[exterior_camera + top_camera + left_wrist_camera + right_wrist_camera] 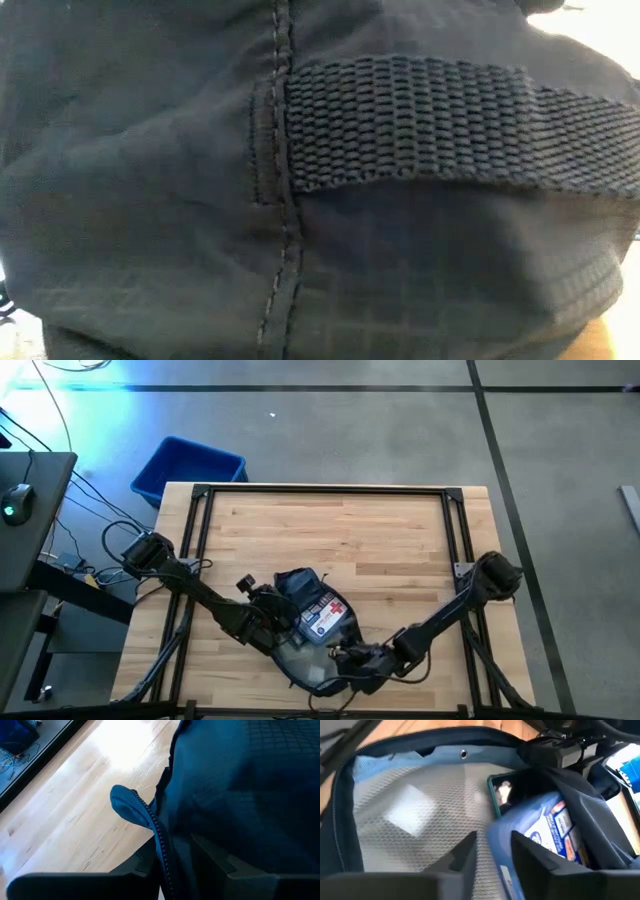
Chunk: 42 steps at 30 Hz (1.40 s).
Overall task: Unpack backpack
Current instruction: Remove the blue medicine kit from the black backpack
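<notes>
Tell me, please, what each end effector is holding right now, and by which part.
The left end effector grips the dark navy fabric backpack by its zippered opening edge. The right end effector is open inside, holding nothing.

A bright blue bin [187,468] stood on the floor beside the wooden worktop [330,530]; a computer mouse [17,501] rested on a dark side desk [30,550].

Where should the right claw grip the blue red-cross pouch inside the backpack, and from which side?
Probably the blue pouch's near, plain end, which sits between the right claw's open fingers. Come straight in through the backpack's open mouth, along the pouch's length; a green-edged dark item crowds its far side.
</notes>
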Motion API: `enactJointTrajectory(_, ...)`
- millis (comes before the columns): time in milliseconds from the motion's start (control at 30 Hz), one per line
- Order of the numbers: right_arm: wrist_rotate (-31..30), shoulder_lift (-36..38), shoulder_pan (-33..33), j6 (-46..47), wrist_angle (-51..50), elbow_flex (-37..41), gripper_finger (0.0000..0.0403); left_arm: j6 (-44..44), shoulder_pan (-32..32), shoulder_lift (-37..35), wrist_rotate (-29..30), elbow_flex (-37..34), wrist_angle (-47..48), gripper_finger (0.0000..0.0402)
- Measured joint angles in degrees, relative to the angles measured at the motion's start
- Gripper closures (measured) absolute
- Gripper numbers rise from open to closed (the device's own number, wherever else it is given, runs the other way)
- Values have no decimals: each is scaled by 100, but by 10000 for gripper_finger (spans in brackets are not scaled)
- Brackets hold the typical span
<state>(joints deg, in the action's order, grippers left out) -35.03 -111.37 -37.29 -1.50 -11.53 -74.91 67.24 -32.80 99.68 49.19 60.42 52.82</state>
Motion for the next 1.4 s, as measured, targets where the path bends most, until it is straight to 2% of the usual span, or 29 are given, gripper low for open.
enactJointTrajectory(100,-91,-171,-30,-551,70,2,202,2,0,0,-6,0,-17,326)
enactJointTrajectory(233,-1140,-506,-55,-1234,604,2,136,2,2,0,-22,0,-77,326)
enactJointTrajectory(333,-1222,-712,-5,-1409,957,-1,109,0,2,0,-22,1,-168,326)
enactJointTrajectory(467,-1280,-930,98,-1363,1056,-2,99,0,2,0,-22,0,-223,326)
enactJointTrajectory(600,-1866,-990,241,-1129,1033,-2,102,-210,2,0,-30,0,-467,326)
enactJointTrajectory(667,-1936,-990,331,-992,1032,-2,106,-405,5,0,-104,1,-663,326)
enactJointTrajectory(867,-1559,-990,551,-900,1008,0,123,-782,70,-7,-332,2,-992,326)
enactJointTrajectory(1167,-1480,-981,870,-1245,966,0,152,-783,72,-7,-421,-7,-861,326)
enactJointTrajectory(1267,-1749,-981,907,-1232,968,2,180,-754,70,-7,-471,-7,-807,326)
enactJointTrajectory(1400,-2182,-981,926,-983,956,2,254,-462,23,-26,-497,7,-458,326)
